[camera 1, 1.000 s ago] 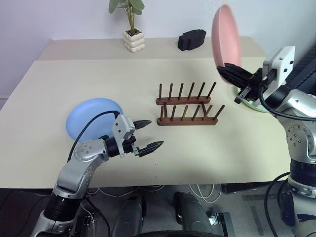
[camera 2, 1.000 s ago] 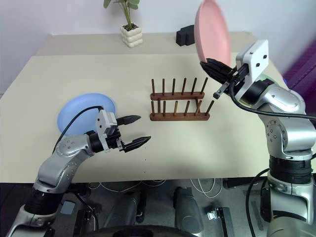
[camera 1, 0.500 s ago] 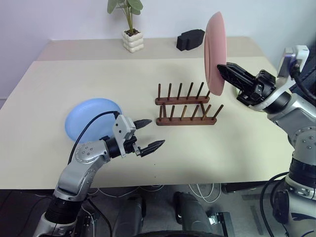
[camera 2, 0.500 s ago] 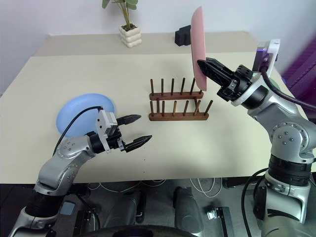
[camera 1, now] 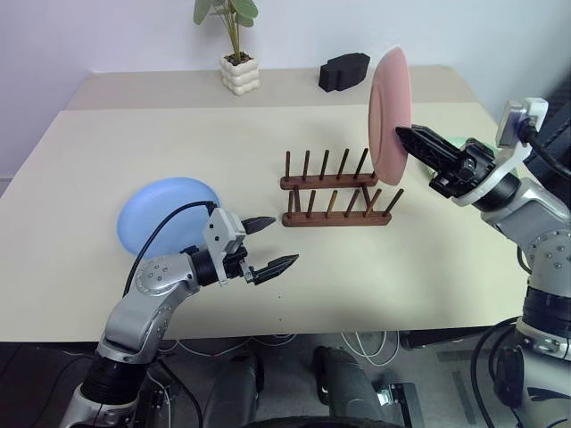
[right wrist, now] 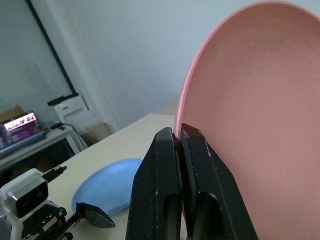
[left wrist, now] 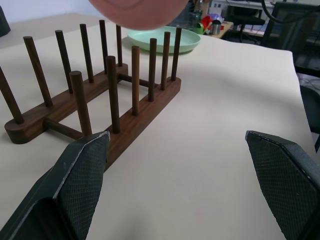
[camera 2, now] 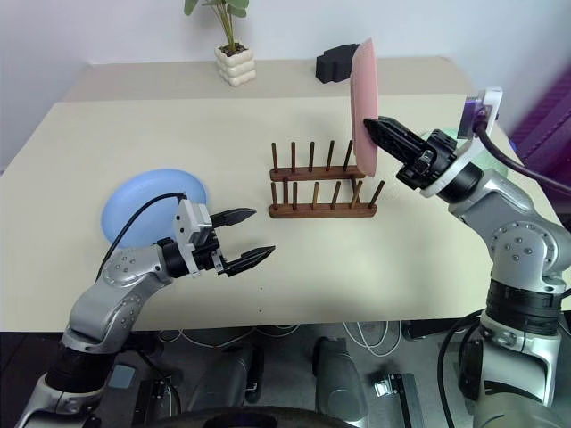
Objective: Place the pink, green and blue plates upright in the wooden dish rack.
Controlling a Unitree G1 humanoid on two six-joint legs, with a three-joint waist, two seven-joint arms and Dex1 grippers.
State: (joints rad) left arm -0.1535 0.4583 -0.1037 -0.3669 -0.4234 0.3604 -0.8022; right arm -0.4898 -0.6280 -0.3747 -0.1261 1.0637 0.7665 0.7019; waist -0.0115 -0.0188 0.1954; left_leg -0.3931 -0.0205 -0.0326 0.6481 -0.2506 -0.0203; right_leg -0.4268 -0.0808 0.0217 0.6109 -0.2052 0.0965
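Beige surface [camera 1: 134,152] is carrying everything I am working with, so I am starting there and going down in size. Blue plate [camera 1: 168,214] is lying flat on my left side, well apart from the wooden dish rack [camera 1: 337,190], which is standing near the middle with every slot between its pegs still bare. Green plate [left wrist: 162,39] is lying flat beyond the rack on my right side. Pink plate [camera 1: 389,114] is the one I am holding: it is standing on edge in the air above the right end of the rack, just over the pegs, not yet seated between them as far as I can judge.

My right fingers [camera 1: 412,140] are pinching shut on the pink plate's rim. My left fingers [camera 1: 271,242] are spreading wide with nothing between them, hovering over the surface between the blue plate and the rack.

So I am judging that none of the three plates is racked yet; the pink one is closest, and the green and blue ones are both still waiting.

My left wrist view is giving me the green plate clearly behind the pegs, whereas the head views are hiding most of it behind my right arm. My right wrist view is showing the shut grip on the rim up close.
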